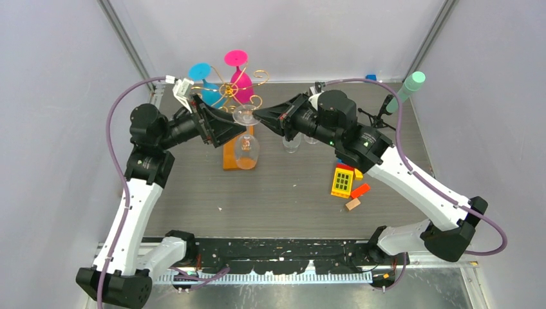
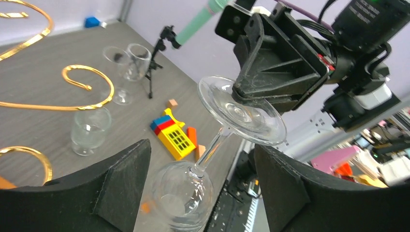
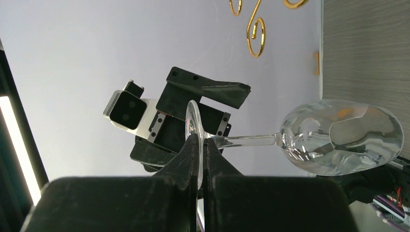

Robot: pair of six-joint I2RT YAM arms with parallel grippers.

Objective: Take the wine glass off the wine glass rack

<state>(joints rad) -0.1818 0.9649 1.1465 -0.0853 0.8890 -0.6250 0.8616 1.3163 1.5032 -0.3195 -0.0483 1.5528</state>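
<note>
Gripping the wine glass [image 3: 338, 137] by its foot, right end effector [image 3: 202, 157] closed tight.
Left wrist view shows left end effector [image 2: 200, 154] wide apart, straddling the stem untouched.

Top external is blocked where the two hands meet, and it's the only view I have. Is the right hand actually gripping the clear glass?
Observer: Yes. In the right wrist view the right hand is shut on the foot of the clear wine glass, pinching the disc edge-on at its rim.
Operator: Left hand touching it?
Observer: No. In the left wrist view the left hand is open, one finger on each side of the stem and bowl, with a gap on both sides.
Operator: Is it hooked on the rack?
Observer: No. The gold scrolls of the wine glass rack sit off to the side, and none of them is around the stem.
</note>
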